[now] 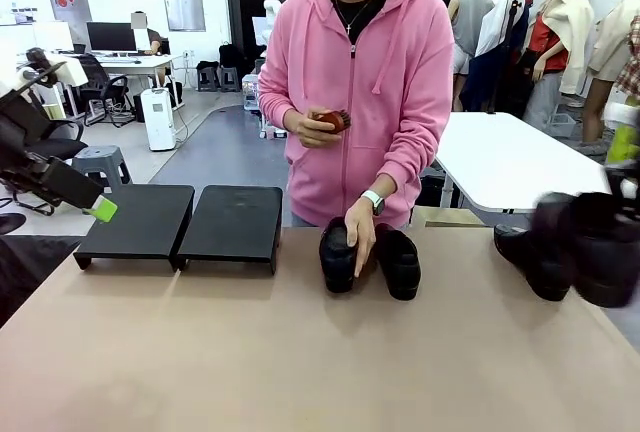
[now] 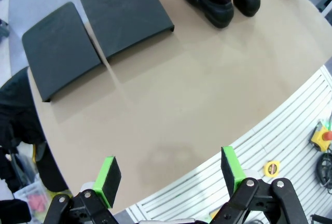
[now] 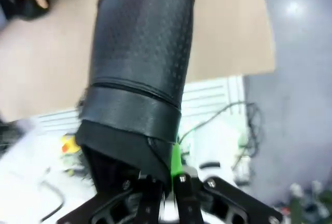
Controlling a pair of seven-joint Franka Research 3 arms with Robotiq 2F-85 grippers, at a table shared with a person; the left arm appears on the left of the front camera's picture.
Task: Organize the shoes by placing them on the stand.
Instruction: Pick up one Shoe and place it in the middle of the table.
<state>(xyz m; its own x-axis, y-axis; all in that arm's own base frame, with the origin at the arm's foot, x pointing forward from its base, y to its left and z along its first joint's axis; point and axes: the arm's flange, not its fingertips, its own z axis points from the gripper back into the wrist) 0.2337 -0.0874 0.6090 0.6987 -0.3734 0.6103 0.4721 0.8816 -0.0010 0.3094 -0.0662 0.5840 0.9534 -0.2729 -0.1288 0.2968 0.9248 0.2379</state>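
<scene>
The stand (image 1: 135, 222) sits on the table (image 1: 300, 352) with its two sloped platforms side by side. The left arm comes in at the stand's left end, angled downward. The left gripper (image 2: 170, 175) hangs above the table on the near side of the stand, its green pads spread wide open.

Just right of the stand, a pair of shoes (image 1: 338, 257) stands with heels toward the robot, the two a small gap apart. The person's hand (image 1: 360, 232) rests on them, fingers draped down between the two. The person's other hand (image 1: 312, 124) is raised at the chest, curled around a small brown object (image 1: 335, 119).

Well right of the stand, the right gripper (image 3: 168, 169) is clamped tight on the rim of the held shoe (image 3: 140, 68), which points away from the wrist. It is blurred in the front view, but it is clear of the table. A fourth shoe (image 1: 530, 257) lies just beside it, on the side nearer the stand.
</scene>
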